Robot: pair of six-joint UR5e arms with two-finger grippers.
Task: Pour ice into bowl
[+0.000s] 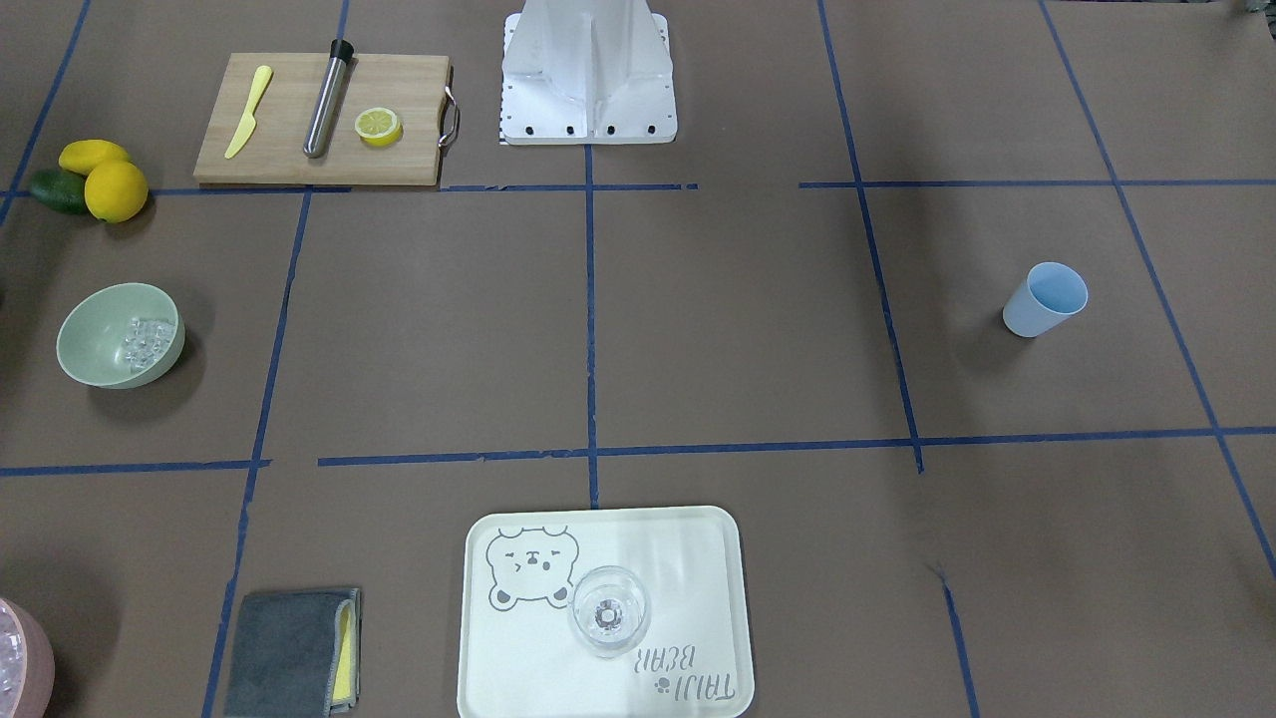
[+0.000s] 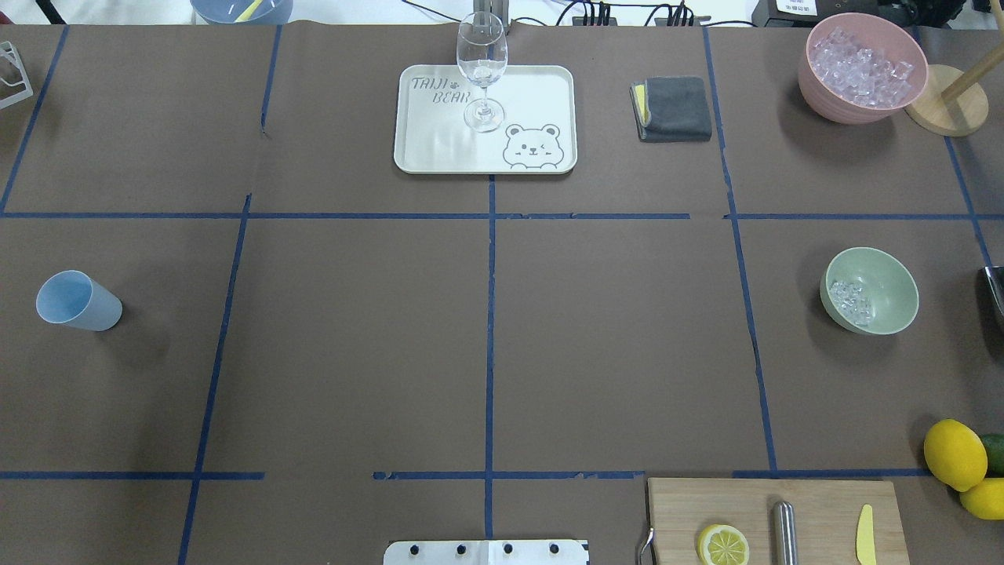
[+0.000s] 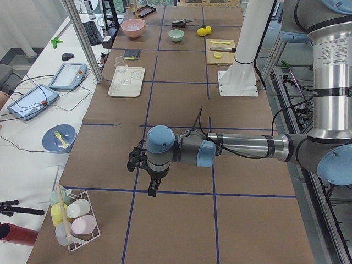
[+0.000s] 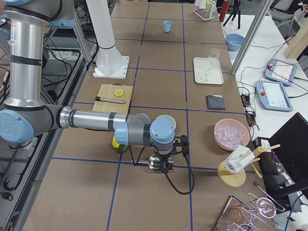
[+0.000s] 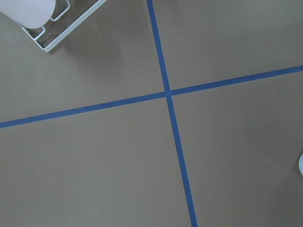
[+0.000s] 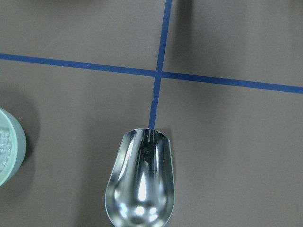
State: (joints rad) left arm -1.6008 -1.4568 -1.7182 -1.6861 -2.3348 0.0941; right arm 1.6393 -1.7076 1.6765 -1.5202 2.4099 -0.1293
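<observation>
The sage-green bowl (image 1: 95, 349) stands at the table's right side in the overhead view (image 2: 890, 286). A small heap of clear ice (image 1: 145, 342) lies in it, also seen from overhead (image 2: 849, 300). The right wrist view shows the bowl's rim (image 6: 7, 156) at its left edge and an empty shiny metal scoop (image 6: 140, 179) over the table beside it. My right gripper (image 4: 164, 161) shows only in the exterior right view, above the scoop (image 4: 156, 164); I cannot tell its state. My left gripper (image 3: 150, 187) hangs over bare table; I cannot tell its state either.
A pink container (image 2: 859, 71) full of ice and a wooden stand (image 2: 945, 98) are at the far right. A tray (image 2: 439, 133) holds a wine glass (image 2: 481, 71). Also here are a grey cloth (image 2: 673, 107), a light blue cup (image 2: 77, 300), a cutting board (image 2: 816, 510) and lemons (image 2: 953, 453).
</observation>
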